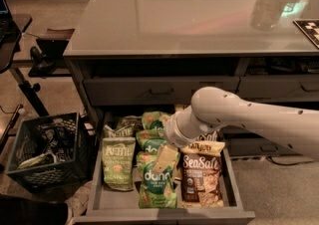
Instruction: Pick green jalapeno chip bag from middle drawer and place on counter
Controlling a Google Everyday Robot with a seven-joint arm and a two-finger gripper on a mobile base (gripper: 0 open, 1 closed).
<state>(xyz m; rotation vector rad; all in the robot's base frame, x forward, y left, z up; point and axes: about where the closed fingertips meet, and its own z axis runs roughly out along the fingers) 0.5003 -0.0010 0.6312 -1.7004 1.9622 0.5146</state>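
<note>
The olive-green jalapeno chip bag (pixel 118 162) with white "Kettle" lettering stands at the left of the open middle drawer (pixel 164 215). A second similar bag (pixel 119 129) is behind it. My gripper (pixel 165 159) hangs low over the bright green dang bags (pixel 157 188) in the drawer's middle, just right of the jalapeno bag and not touching it. My white arm (pixel 239 117) reaches in from the right. The glossy grey counter (pixel 189 15) lies above.
Brown-and-cream Sea Salt bags (pixel 201 174) fill the drawer's right side. The shallower drawer (pixel 162 91) above is shut. A black crate (pixel 47 149) of clutter stands on the floor to the left. A dark stand (pixel 45 52) is at far left.
</note>
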